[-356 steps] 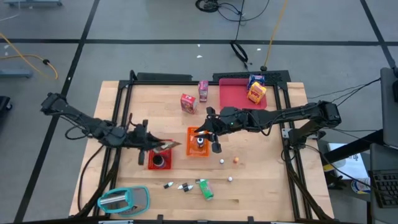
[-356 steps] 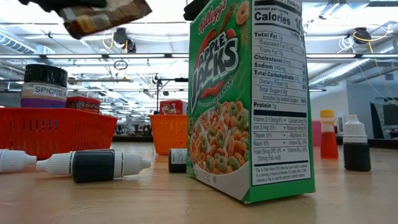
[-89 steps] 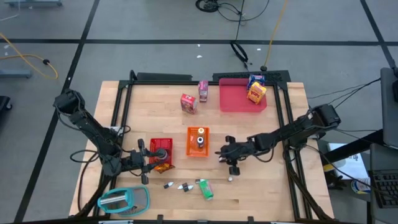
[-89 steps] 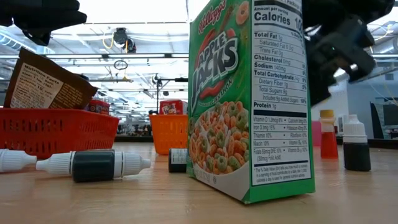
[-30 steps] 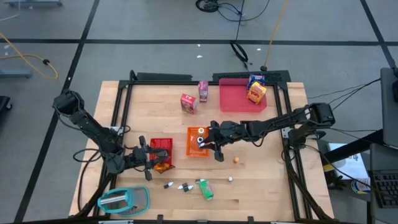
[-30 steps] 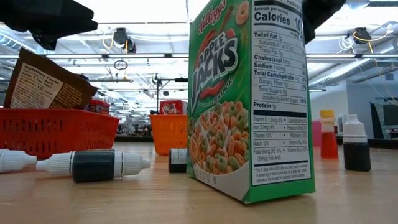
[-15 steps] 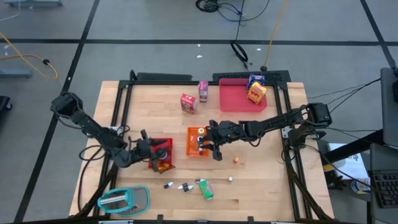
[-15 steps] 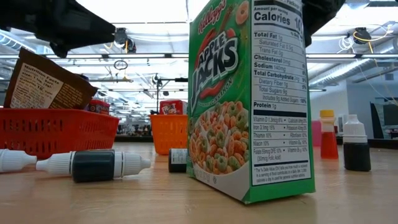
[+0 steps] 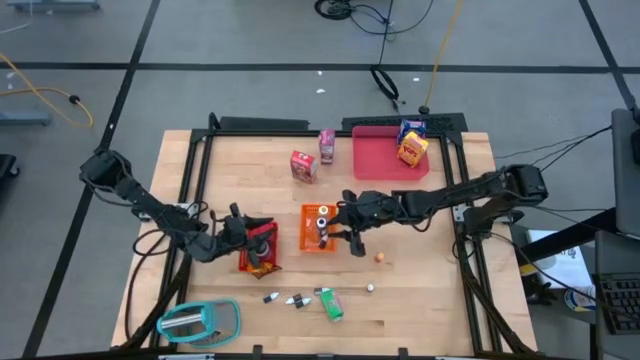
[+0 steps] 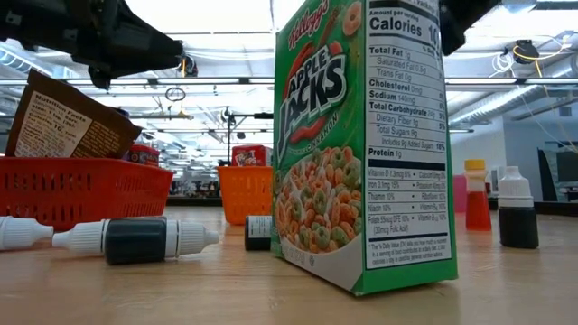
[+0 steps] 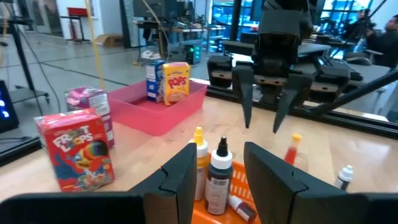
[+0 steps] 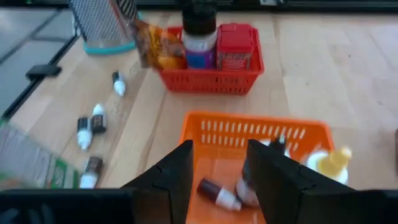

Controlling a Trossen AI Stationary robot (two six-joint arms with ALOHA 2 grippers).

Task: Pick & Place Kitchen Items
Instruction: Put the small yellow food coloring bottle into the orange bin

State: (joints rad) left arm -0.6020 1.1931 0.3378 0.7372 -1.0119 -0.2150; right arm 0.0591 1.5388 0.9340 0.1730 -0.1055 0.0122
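Over the last few seconds the right gripper (image 9: 352, 238) has been brought from the bare wood at lower right back to the orange bin (image 9: 304, 235). Its fingers are now spread and empty just above the bin's right edge. A small white item that lay beside the orange-capped red bottle is no longer seen on the table, so one more piece is judged to have been dropped in. The left gripper (image 9: 243, 232), also spread and empty, has been moved up to the left edge of the red bin (image 9: 273, 240).

In the orange bin, a yellow-capped bottle (image 12: 336, 160), a dark-capped bottle (image 12: 273, 146) and a small bottle lying flat (image 12: 217, 191) are seen. The red bin holds a spice jar (image 12: 199, 31), a red tub (image 12: 235, 45) and a brown packet (image 12: 155, 46) leaning over its rim.

Still to be placed are the orange-capped red bottle, the green carton (image 9: 330, 303), four tiny bottles (image 9: 283, 298) at lower centre, and the red carton (image 9: 303, 166) and pink carton (image 9: 327, 145) at upper centre.
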